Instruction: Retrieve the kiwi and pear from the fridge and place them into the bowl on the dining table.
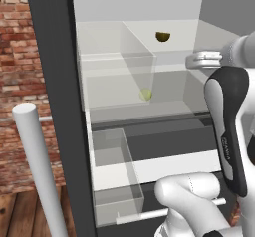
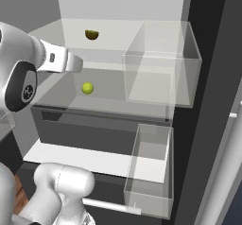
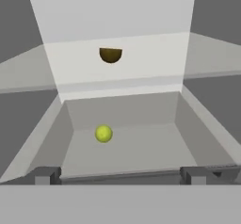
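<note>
The fridge (image 1: 56, 81) stands open in front of me. The kiwi (image 3: 110, 55), dark brown-olive, lies at the back of the upper glass shelf; it is also the kiwi (image 1: 163, 36) (image 2: 91, 34) in both base views. One shelf lower, the yellow-green pear (image 3: 103, 133) (image 1: 145, 94) (image 2: 87, 88) rests near the middle. My gripper (image 3: 121, 176) is open and holds nothing. It faces into the fridge, short of the pear's shelf edge, with the pear slightly left of centre ahead. The bowl and the dining table are out of view.
Clear door bins (image 2: 160, 73) (image 1: 117, 176) hang on the fridge sides. A grey drawer front (image 2: 94, 134) sits below the pear's shelf. A white bar handle (image 1: 37, 166) and a brick wall (image 1: 20, 57) are at the left.
</note>
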You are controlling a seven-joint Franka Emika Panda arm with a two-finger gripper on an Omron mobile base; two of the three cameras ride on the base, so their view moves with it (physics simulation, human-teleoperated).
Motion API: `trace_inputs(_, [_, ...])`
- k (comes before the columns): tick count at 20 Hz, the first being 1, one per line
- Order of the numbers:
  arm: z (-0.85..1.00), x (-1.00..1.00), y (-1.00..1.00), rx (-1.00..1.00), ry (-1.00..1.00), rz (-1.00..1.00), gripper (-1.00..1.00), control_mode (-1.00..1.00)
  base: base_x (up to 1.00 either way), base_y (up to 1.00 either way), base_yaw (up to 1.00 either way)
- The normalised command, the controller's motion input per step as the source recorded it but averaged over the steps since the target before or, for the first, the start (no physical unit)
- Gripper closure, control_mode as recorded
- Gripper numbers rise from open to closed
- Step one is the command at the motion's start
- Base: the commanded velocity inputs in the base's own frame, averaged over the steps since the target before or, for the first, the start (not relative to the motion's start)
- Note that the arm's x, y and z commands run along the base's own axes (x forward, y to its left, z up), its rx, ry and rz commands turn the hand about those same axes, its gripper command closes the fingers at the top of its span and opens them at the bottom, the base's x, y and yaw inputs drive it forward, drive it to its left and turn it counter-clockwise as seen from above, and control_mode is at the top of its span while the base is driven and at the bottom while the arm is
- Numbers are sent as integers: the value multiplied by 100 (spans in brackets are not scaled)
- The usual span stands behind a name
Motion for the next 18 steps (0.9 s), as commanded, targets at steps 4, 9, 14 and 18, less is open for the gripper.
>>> trace_inputs(4, [0, 27, 0, 0, 0, 1, -100, -100, 0, 0, 0])
trace_inputs(9, [0, 19, 4, 0, -10, 1, -100, -100, 0, 0, 0])
trace_inputs(14, [0, 29, 0, 0, -18, 0, -100, -100, 0, 0, 0])
trace_inputs(18, [0, 40, 0, 0, -6, 0, -100, -100, 0, 0, 0])
